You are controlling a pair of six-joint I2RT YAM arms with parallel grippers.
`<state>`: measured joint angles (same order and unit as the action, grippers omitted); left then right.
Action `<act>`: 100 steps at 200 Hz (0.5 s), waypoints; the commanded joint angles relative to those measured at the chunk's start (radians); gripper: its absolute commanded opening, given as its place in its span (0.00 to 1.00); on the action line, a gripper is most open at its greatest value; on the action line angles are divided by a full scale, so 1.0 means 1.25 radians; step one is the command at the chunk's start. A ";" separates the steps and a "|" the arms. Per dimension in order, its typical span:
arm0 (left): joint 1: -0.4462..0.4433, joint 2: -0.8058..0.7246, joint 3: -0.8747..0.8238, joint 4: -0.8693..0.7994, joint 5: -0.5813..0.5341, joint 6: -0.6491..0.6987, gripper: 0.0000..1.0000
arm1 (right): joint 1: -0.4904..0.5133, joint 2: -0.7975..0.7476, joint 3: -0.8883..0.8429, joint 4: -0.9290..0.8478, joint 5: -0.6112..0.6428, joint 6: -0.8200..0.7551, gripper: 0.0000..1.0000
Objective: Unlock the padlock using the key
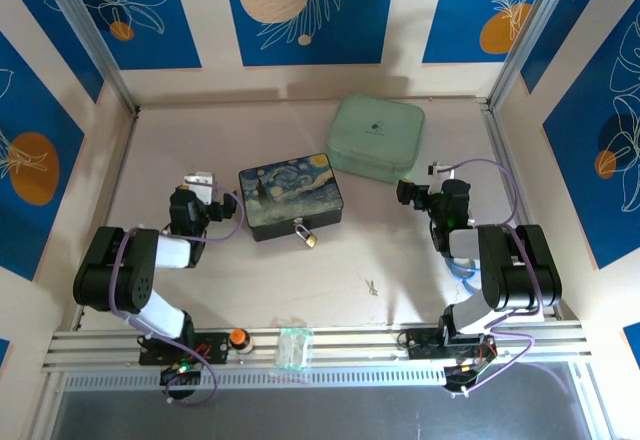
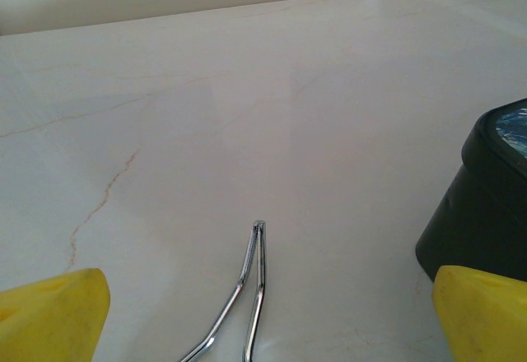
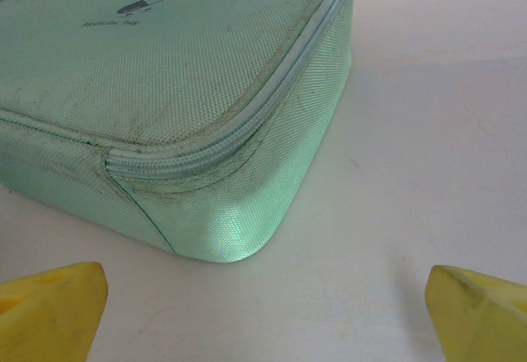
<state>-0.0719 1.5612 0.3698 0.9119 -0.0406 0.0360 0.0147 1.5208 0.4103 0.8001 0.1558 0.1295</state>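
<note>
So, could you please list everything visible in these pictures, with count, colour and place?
padlock: one, brass and silver, at the painted box's near edge
key: one, pale, tiny, on bare table right of the padlock; hard to make out
painted box: one, dark blue starry pattern, table centre
zip case: one, pale green, behind and right of the painted box
clear plastic piece: one, transparent, near rail
button: one, orange, near rail
bent wire: one, chrome, between the left fingertips
table: one, cream
left gripper: one, yellow tips, open, left of the painted box
right gripper: one, yellow tips, open, facing the zip case's corner
</note>
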 commanded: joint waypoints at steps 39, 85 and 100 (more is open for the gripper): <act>0.008 0.001 0.007 0.013 0.018 0.010 1.00 | -0.003 0.000 0.000 0.016 -0.007 -0.015 0.99; 0.008 -0.033 -0.015 0.035 0.015 0.010 1.00 | -0.002 -0.022 0.022 -0.040 -0.021 -0.021 0.99; 0.008 -0.085 -0.019 -0.004 0.004 0.007 1.00 | 0.004 -0.057 0.046 -0.113 -0.024 -0.030 0.99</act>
<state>-0.0719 1.5452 0.3641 0.9180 -0.0399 0.0357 0.0151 1.5139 0.4194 0.7624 0.1482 0.1257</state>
